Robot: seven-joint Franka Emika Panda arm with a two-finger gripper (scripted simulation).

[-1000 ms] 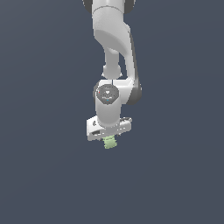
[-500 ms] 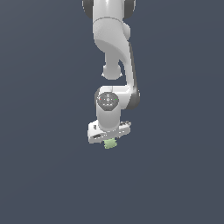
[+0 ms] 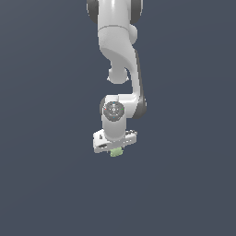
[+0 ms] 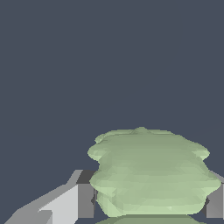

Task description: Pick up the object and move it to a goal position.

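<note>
White Panda arm (image 3: pixel 120 55) hangs down from the upper edge of the exterior view, wrist joint facing the camera, hand pointing downward. Background is a flat dark slate-blue all round — no surface edge can be made out in either view.

Gripper (image 3: pixel 115 150) sits at the low end of the arm, its white crossbar slightly tilted, the end toward the exterior view's right a little higher. The object (image 3: pixel 116 151) — a small pale green lump, bumpy at the edges — shows just beneath the crossbar, between the fingers, far smaller than the hand itself.

Wrist view, close in: the green lump (image 4: pixel 151 173) fills the space between the two fingers (image 4: pixel 70 203), layered and uneven in outline (translucent-looking, with soft ridges running across it). One finger's grey inner pad lies against one flank of the lump; a sliver of the other finger (image 4: pixel 215 201) touches the opposite flank. The fingers are pinched onto the lump, holding it from both sides.

Nothing else appears near the hand.
</note>
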